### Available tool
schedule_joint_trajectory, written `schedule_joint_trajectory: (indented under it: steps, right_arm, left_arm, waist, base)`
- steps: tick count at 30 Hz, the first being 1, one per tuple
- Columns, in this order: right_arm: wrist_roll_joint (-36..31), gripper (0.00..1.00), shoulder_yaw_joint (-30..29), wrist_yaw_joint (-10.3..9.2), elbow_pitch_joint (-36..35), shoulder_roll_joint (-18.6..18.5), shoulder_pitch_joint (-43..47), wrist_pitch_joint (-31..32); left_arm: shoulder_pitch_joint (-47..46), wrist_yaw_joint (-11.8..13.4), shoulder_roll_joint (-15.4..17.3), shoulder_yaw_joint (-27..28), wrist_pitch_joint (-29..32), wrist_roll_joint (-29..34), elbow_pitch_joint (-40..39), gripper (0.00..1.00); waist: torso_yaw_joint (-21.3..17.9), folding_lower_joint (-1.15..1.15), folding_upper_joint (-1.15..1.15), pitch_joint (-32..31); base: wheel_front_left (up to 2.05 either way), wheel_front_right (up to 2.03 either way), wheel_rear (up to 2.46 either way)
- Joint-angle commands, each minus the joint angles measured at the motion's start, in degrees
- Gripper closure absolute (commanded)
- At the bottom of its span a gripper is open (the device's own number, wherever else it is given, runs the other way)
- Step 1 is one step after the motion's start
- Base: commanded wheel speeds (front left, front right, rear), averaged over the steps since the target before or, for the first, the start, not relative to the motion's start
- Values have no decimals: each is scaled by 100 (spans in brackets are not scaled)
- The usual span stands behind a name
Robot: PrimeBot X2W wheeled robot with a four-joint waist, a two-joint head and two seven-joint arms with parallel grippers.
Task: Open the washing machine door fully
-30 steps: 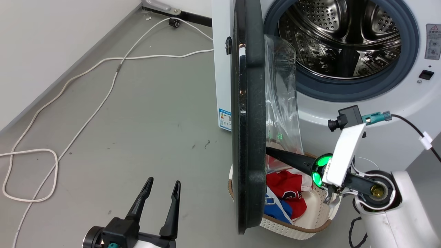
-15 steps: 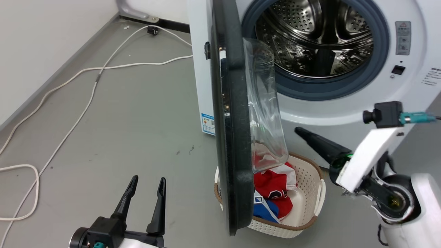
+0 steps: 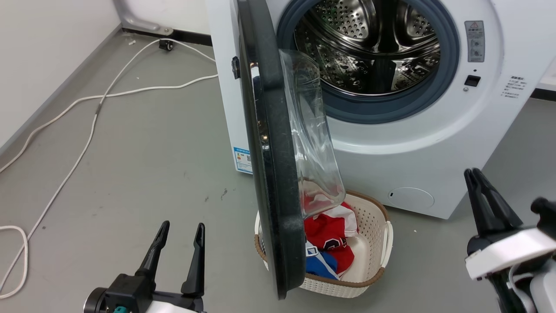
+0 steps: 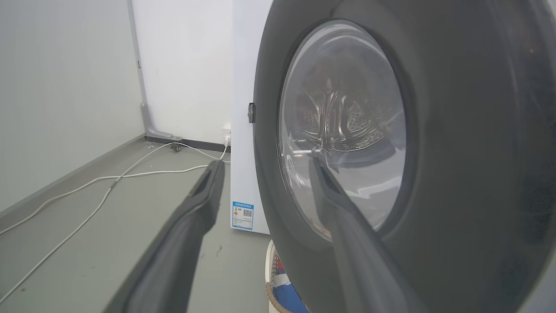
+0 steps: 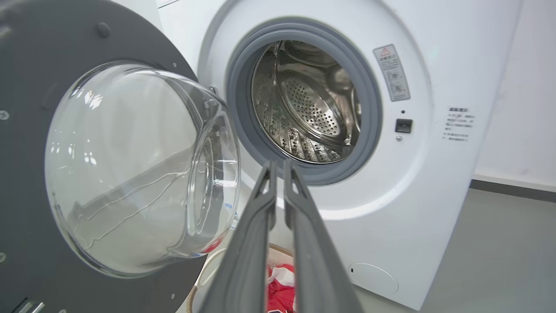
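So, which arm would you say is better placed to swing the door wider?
Probably right: the right gripper is on the bowl side of the washing machine door, to push; the left gripper faces its outside.

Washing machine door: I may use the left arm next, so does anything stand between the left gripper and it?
Nothing visible does. The left gripper hangs open beside the washing machine door, on its outer side, with only bare floor between them.
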Motion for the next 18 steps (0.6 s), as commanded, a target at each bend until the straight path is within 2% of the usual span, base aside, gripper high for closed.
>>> schedule_joint_trajectory:
  steps: [1,7,12,18]
  right_arm:
    - [-184,0,-154,-2,101,176,153,-200]
    - [-1163,0,-843,-2,90,816,583,-572]
    - [-1546,0,-1240,-3,-189,1363,916,-605]
    - [-1771,0,-1430,-2,-376,1620,1164,-606]
  left_arm:
    - [78,-7,-6,7,-16,-24,-7,0]
    - [124,-7,-7,-9,-16,-4,29,0]
    - [159,-7,-6,-45,-16,26,76,0]
    - [150,-7,-6,-84,-16,14,128,0]
  waist:
    - [-26,0,0,-11]
    - [-107,0,0,-37]
    - [-157,0,0,-49]
    - [-170,0,0,-37]
  base:
    - [0,0,0]
    - [0,0,0]
    - [0,0,0]
    - [0,0,0]
